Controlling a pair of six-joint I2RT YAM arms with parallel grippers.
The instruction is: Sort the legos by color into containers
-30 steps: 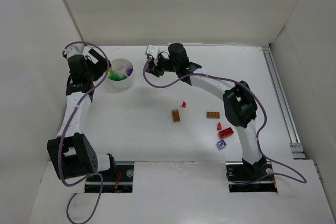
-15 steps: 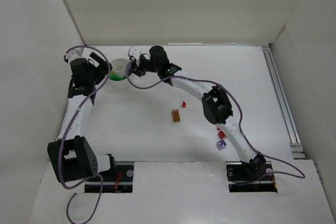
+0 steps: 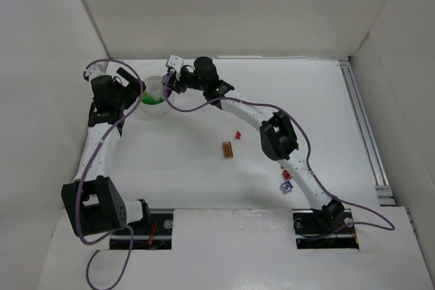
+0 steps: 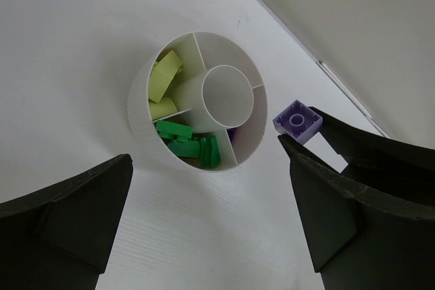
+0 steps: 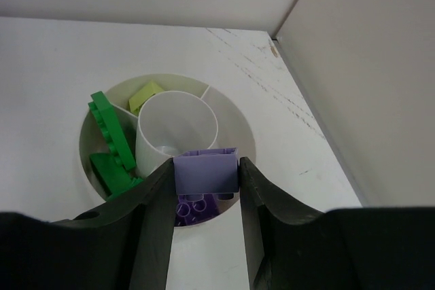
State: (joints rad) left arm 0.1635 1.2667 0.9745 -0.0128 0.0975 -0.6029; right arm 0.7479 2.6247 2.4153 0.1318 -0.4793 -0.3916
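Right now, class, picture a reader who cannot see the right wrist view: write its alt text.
Two dark fingers pinch a pale purple brick; behind it sits a round white divided dish, with purple bricks in its nearest compartment. Green bricks and a lime brick lie in other compartments.

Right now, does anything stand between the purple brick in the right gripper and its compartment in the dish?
Nothing visible does. The right gripper holds the purple brick just above the dish, by the compartment where other purple bricks lie, with open space between them.
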